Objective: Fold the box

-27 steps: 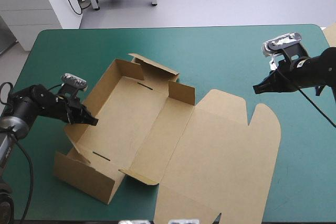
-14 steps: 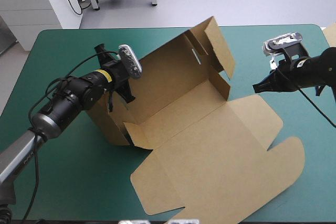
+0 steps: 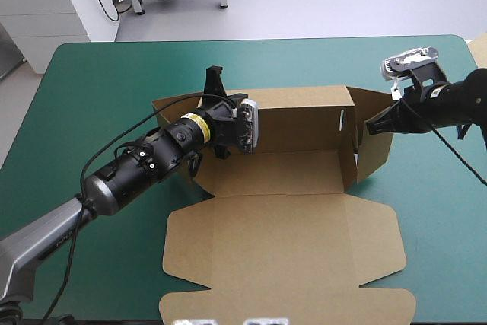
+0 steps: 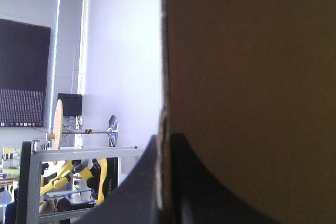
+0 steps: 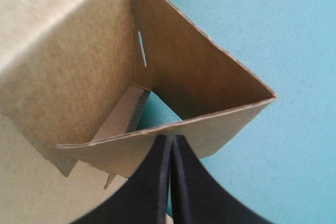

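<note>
The brown box (image 3: 281, 167) stands mid-table as an open tray with its back and end walls raised. Its lid (image 3: 281, 245) lies flat toward the table's front edge. My left gripper (image 3: 218, 108) reaches in over the tray's left end and is shut on the back wall. In the left wrist view the board's edge (image 4: 252, 77) runs between the left gripper's (image 4: 164, 145) black fingers. My right gripper (image 3: 373, 127) is shut, with its tip at the open flap (image 3: 374, 154) on the box's right end. In the right wrist view that gripper (image 5: 170, 141) points at the flap's edge (image 5: 199, 80).
The bare teal-green cover (image 3: 84, 104) stretches left of the box and also on the right front (image 3: 445, 226). A bit of pale brown board (image 3: 479, 47) shows at the table's far right corner. The left arm lies across the front left of the table.
The left gripper lifted the box and swung it round. The lid now lies toward the front and the right end flap has come up to the right gripper, which stayed still.
</note>
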